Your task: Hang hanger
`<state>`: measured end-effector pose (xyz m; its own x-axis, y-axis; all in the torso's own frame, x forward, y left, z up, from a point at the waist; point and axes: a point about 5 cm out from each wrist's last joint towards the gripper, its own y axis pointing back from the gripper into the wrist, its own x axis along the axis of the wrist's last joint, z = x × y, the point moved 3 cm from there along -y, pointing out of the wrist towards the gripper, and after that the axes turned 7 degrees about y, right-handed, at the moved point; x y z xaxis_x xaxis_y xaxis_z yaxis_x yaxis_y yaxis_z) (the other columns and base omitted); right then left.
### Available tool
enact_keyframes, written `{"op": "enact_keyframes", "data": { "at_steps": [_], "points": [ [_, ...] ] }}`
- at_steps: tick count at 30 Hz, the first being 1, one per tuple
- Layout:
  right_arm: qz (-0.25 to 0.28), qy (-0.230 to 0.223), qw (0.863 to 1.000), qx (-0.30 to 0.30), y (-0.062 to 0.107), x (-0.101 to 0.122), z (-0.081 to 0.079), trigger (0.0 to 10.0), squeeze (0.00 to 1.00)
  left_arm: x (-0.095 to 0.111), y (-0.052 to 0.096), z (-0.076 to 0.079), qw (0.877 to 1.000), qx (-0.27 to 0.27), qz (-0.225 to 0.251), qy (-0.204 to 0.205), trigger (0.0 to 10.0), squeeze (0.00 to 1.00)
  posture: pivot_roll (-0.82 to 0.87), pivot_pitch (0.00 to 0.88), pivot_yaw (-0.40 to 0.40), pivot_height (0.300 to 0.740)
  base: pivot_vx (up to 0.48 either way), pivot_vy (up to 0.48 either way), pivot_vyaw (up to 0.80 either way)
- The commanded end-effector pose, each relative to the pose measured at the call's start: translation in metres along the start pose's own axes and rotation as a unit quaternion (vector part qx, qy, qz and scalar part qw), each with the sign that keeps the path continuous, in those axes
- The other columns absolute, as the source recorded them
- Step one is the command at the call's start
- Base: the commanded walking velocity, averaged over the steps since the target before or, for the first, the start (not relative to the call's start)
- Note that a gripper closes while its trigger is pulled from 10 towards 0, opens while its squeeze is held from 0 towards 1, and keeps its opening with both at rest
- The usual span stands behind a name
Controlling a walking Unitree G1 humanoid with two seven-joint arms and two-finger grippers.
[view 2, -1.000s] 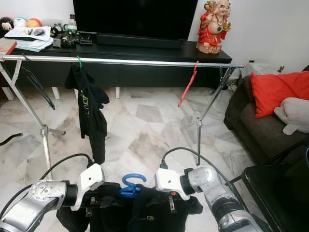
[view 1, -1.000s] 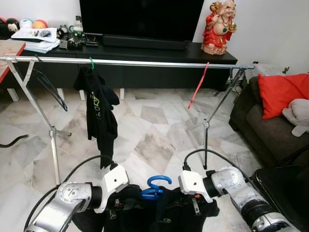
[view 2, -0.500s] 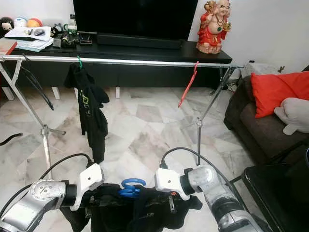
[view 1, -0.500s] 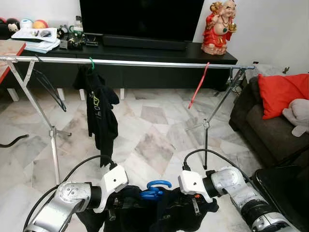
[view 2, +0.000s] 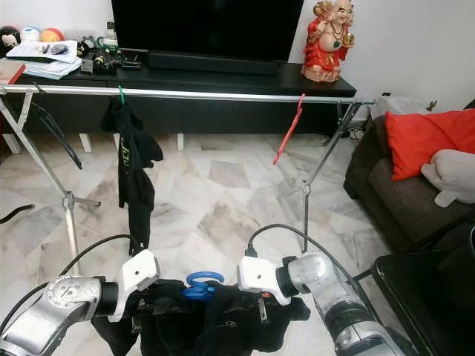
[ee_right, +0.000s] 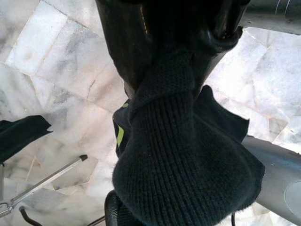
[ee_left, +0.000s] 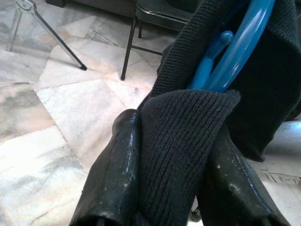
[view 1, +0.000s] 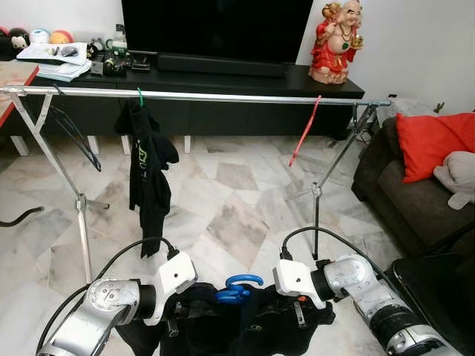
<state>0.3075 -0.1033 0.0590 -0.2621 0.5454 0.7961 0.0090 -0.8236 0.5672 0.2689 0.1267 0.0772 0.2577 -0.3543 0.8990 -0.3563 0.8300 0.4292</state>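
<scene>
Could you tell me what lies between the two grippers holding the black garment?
In the left eye view, the blue hanger hook rises from the black garment stretched between left gripper and right gripper.

Rail ahead, garment held low between the arms

The hanger (view 1: 239,288) sits in the sweater (view 1: 245,330), between left gripper (ee_left: 176,141) and right gripper (ee_right: 176,61); clothes rail (view 1: 223,96) stands beyond, the TV cabinet (view 1: 223,81) behind it, sofa (view 1: 404,185) right.

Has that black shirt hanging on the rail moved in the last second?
Yes. The black shirt has turned edge-on and looks narrower under the steel rail, which stays put.
</scene>
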Motion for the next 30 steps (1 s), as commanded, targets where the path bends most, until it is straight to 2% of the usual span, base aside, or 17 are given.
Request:
{"op": "enact_keyframes", "data": {
  "at_steps": [1, 2, 3, 4, 16, 25, 30],
  "points": [
    [0.018, 0.024, 0.999, -0.016, 0.001, 0.013, 0.011, 10.0, 0.0, 0.004, -0.006, 0.007, 1.0, -0.017, 0.012, -0.009, 0.0, 0.13, 0.16, 0.044, -0.153, 0.74, 0.0, 0.0, 0.0],
    [0.017, 0.022, 0.999, -0.018, 0.001, 0.013, 0.011, 10.0, 0.07, 0.002, -0.005, 0.007, 1.0, -0.017, 0.009, -0.01, 0.0, 0.13, 0.16, 0.042, -0.15, 0.74, 0.0, 0.0, 0.0],
    [0.016, 0.021, 0.999, -0.019, 0.0, 0.012, 0.011, 10.0, 0.07, 0.001, -0.004, 0.008, 1.0, -0.017, 0.007, -0.01, 0.0, 0.13, 0.16, 0.038, -0.145, 0.74, 0.0, 0.0, 0.0],
    [0.015, 0.017, 1.0, -0.022, 0.0, 0.011, 0.011, 10.0, 1.0, 0.0, -0.003, 0.007, 1.0, -0.016, 0.006, -0.01, 0.0, 0.13, 0.16, 0.032, -0.143, 0.74, 0.0, 0.0, 0.0],
    [0.006, 0.015, 1.0, -0.006, 0.0, 0.009, 0.009, 10.0, 1.0, 0.003, 0.001, 0.004, 1.0, -0.005, 0.006, -0.013, 0.0, 0.14, 0.17, 0.022, -0.138, 0.74, 0.0, 0.0, 0.0],
    [-0.053, 0.036, 0.998, 0.022, 0.004, -0.004, 0.002, 10.0, 1.0, -0.007, 0.004, 0.002, 1.0, 0.012, -0.008, -0.011, 0.0, 0.14, 0.17, 0.0, -0.142, 0.74, 0.0, 0.0, 0.0],
    [-0.058, 0.045, 0.997, -0.004, 0.005, -0.002, 0.009, 10.0, 1.0, -0.013, 0.006, 0.006, 1.0, 0.004, -0.023, -0.009, 0.0, 0.15, 0.17, 0.0, -0.143, 0.74, 0.0, 0.0, 0.0]
  ]
}}
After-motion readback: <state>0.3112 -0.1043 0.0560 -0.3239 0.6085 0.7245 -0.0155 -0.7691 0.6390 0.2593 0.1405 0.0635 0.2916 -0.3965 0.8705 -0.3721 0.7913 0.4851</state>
